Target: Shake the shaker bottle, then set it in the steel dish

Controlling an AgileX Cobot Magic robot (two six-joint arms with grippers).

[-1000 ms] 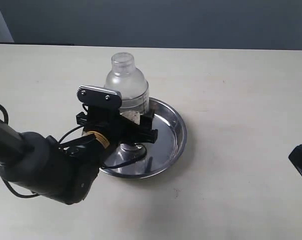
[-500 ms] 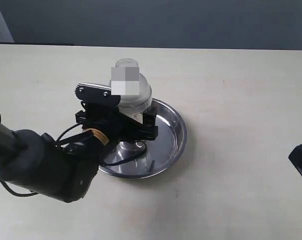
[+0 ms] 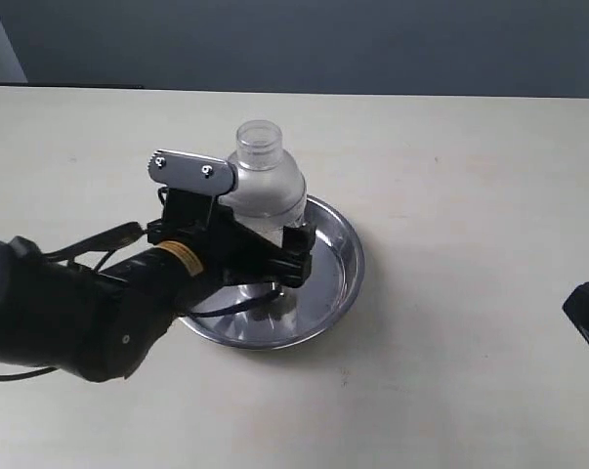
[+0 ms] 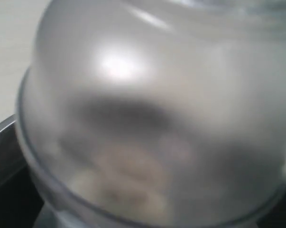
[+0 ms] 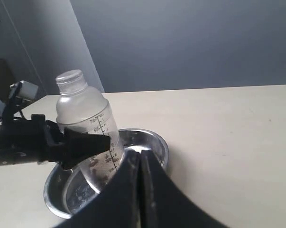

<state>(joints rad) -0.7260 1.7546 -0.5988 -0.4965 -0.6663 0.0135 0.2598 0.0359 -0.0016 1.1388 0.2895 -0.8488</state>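
Stainless and shiny, the steel dish (image 3: 341, 278) on the desk (image 3: 470, 176) carries the shaker bottle (image 3: 267, 186), which stands between the left fingers (image 3: 298, 249); whether they clamp it I cannot tell. The left wrist view shows only its frosted dome. In the right wrist view the right fingers (image 5: 133, 190) are pressed together, empty. It is probably light, slick plastic, best taken at its straight waist.

Pale beige table (image 3: 470, 176); grey-blue wall (image 3: 323, 44) behind.
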